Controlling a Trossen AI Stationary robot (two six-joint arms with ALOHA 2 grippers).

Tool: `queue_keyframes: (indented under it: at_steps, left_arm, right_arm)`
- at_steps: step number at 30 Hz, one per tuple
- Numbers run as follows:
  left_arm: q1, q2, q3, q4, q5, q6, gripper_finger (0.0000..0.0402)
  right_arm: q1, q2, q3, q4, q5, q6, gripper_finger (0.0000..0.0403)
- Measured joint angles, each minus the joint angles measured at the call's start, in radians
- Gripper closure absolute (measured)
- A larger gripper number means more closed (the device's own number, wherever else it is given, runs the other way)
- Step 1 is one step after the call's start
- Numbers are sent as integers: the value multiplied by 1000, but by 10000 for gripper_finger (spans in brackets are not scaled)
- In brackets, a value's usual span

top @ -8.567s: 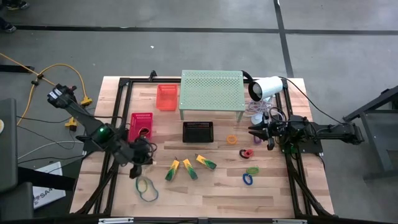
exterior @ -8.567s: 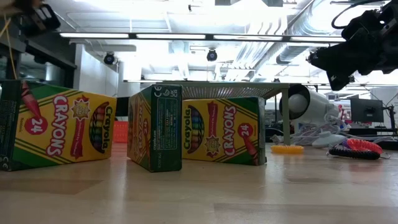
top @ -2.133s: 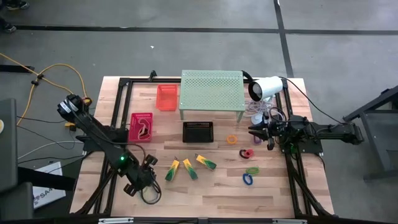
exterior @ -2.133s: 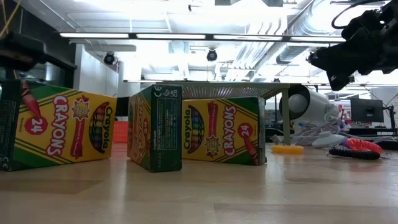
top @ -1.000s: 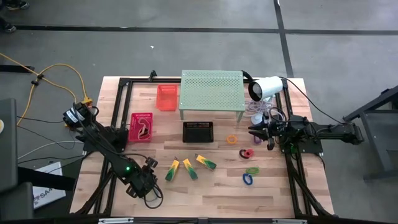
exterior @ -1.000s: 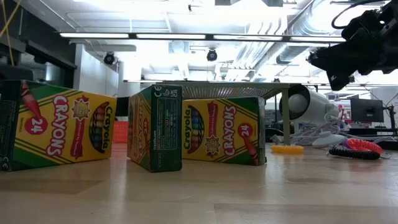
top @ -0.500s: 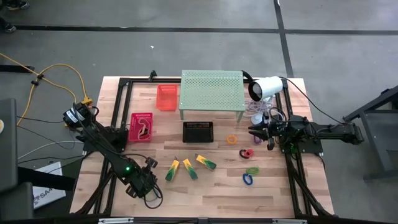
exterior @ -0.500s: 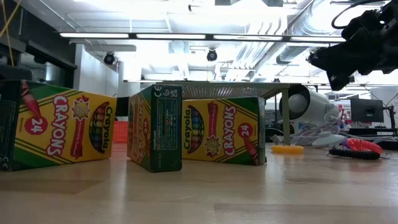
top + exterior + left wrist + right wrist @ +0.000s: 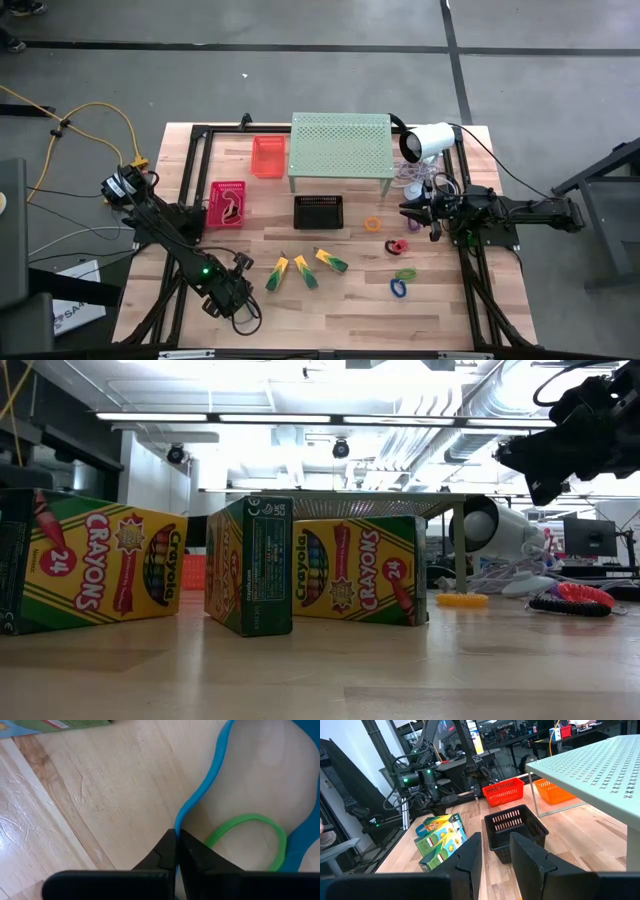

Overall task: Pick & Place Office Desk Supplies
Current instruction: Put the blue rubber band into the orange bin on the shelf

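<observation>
My left gripper is low over the table's near-left part, shut on a blue rubber band. A green band lies flat inside the blue loop. Three yellow-and-green crayon boxes rest on the wood to its right, and they stand large in the low view. An orange loop, a red-and-black loop, a green loop and a blue loop lie at centre right. My right gripper hangs open above the table's right side, touching nothing. My left gripper pinches the blue band's edge between the tips of its two fingers. The fingers point down at the table, across the strip. The rest of the band curves away over the wood, seemingly lying on it.
A red basket, an orange basket and a black basket stand toward the far side. Beside them are a pale-green perforated shelf and a white lamp-like device with cables. Bare wood lies along the near edge.
</observation>
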Motion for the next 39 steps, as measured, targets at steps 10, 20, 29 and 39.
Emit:
queue_keyframes:
  at_steps: [10,20,29,39]
  left_arm:
    - [-1,-50,0,-1,46,-2,400]
    - [0,-187,0,-39,49,-4,401]
    - [0,-306,0,-69,87,-4,401]
    - [0,-410,0,-69,98,-4,401]
  right_arm:
    - [0,0,0,0,0,0,313]
    - [0,0,0,0,0,0,313]
    - [0,0,0,0,0,0,313]
    - [0,0,0,0,0,0,313]
